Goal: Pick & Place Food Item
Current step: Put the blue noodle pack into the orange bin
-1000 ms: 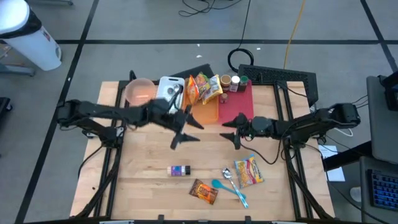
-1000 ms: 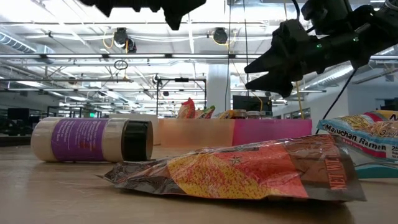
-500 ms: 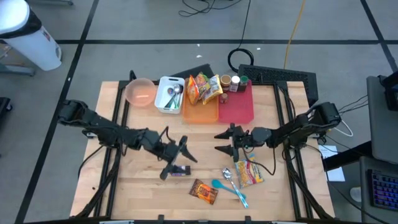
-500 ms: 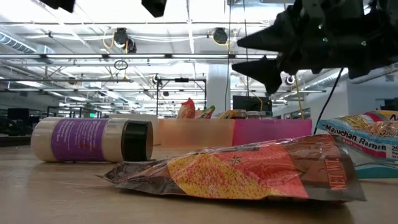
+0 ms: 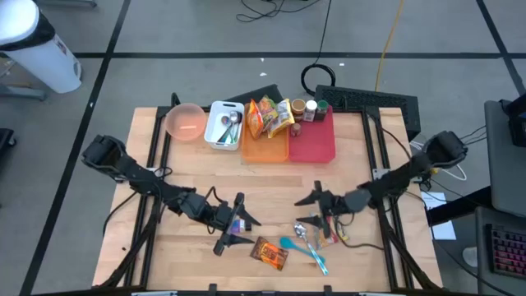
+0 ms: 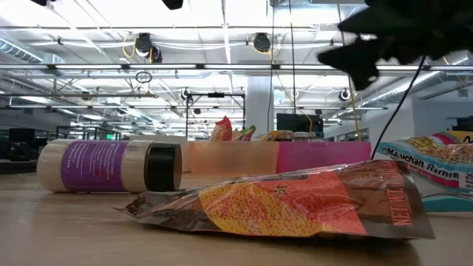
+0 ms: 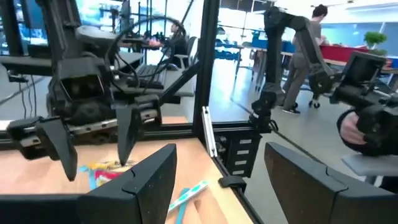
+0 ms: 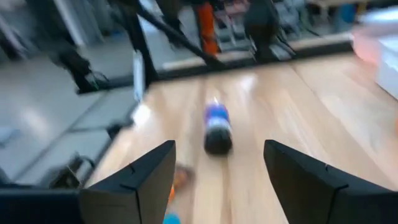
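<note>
Left gripper (image 5: 233,222) sits high over the small purple-labelled plastic bottle with a dark cap (image 5: 237,225), which lies on its side on the wooden table (image 5: 197,177) near the front edge; jaws spread, not yet closed on it. Bottle looks rigid, light and smooth, so it may roll: pinch across the labelled barrel, mid-length, not the cap. Right gripper (image 5: 313,210) hovers over the yellow ramen packet (image 5: 330,228), jaws spread. The crinkly orange snack pouch (image 6: 295,203) beside it is soft and slippery.

2 slim black jointed arms (image 5: 148,177) with trailing cables and wedge-shaped dark fingers (image 7: 149,180).
</note>
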Controlling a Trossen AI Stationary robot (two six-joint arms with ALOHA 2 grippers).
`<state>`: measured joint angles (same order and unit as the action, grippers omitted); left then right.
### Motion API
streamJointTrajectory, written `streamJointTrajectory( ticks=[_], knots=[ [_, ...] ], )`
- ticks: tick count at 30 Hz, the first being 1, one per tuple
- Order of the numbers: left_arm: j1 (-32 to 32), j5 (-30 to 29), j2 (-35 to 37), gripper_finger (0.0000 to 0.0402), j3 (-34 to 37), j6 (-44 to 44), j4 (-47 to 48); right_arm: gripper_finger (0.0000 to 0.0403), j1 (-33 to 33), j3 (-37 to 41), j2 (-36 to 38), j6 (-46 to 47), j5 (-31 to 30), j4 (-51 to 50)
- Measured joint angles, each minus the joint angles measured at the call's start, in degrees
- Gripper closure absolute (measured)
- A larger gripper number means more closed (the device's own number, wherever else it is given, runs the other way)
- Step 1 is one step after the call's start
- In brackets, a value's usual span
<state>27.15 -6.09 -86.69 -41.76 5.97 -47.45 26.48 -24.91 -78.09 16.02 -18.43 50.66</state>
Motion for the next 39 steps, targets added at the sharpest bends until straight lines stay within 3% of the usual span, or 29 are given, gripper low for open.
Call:
streamJointTrajectory(
  ticks=[5,10,15,17,22,31,34,39],
  knots=[
    [-0.64,-0.04,-2.15,0.0149,0.00,-0.28,-2.73,0.0178,6.43,0.00,5.55,10.50,-5.62,-18.93],
    [-3.04,-0.04,-3.91,0.0149,0.00,0.37,-3.50,0.0190,8.08,0.00,9.81,21.24,-8.61,-36.61],
    [-6.09,0.00,-4.11,0.0149,-0.02,-0.04,-3.48,0.0198,7.32,0.02,13.32,20.60,-16.09,-46.34],
    [-7.42,0.19,-4.09,0.0149,-0.04,-0.04,-3.52,0.0197,6.67,0.02,15.50,19.94,-14.65,-49.90],
    [-10.75,4.95,-4.09,0.0149,-0.62,0.12,-3.56,0.0196,5.40,0.02,21.36,24.48,-4.27,-59.48],
    [-13.79,12.09,-4.09,0.0149,-0.96,0.35,-2.65,0.0195,5.35,0.02,27.13,30.07,-3.76,-67.56],
    [-13.81,13.00,-4.07,0.0149,-0.98,0.31,-2.01,0.0195,4.69,0.98,26.90,32.87,-0.91,-66.06],
    [-14.21,15.06,-4.07,0.0149,-0.98,-2.12,-2.00,0.0195,1.51,6.99,25.97,34.33,6.82,-54.24]
  ],
)
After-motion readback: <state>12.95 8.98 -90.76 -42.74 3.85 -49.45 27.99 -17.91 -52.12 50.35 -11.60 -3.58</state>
